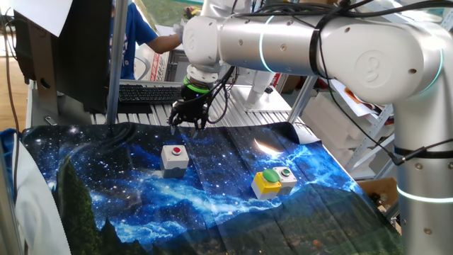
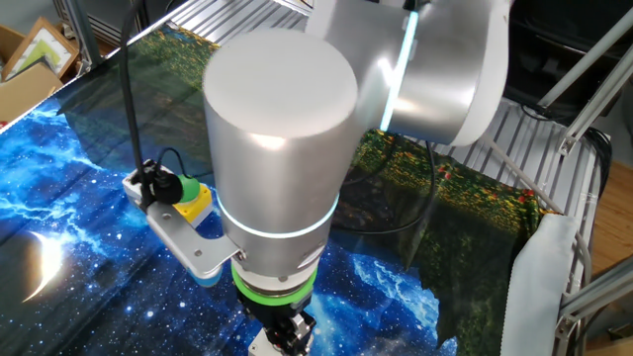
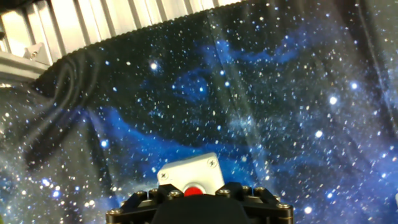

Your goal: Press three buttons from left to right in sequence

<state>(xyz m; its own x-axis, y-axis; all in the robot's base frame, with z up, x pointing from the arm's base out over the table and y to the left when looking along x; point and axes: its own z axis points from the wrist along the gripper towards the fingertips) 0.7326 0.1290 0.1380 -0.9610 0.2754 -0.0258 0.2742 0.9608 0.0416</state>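
tool [image 1: 187, 125]: above and behind red button [image 1: 175, 150], not touching; finger spread can't tell
yellow box [image 1: 267, 182]: right of red button, touching small grey box [image 1: 287, 177]

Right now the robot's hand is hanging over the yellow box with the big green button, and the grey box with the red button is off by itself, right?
Not quite. In the one fixed view the gripper hangs above the grey box with the red button. The yellow box with the big green button sits apart, beside a small grey box.
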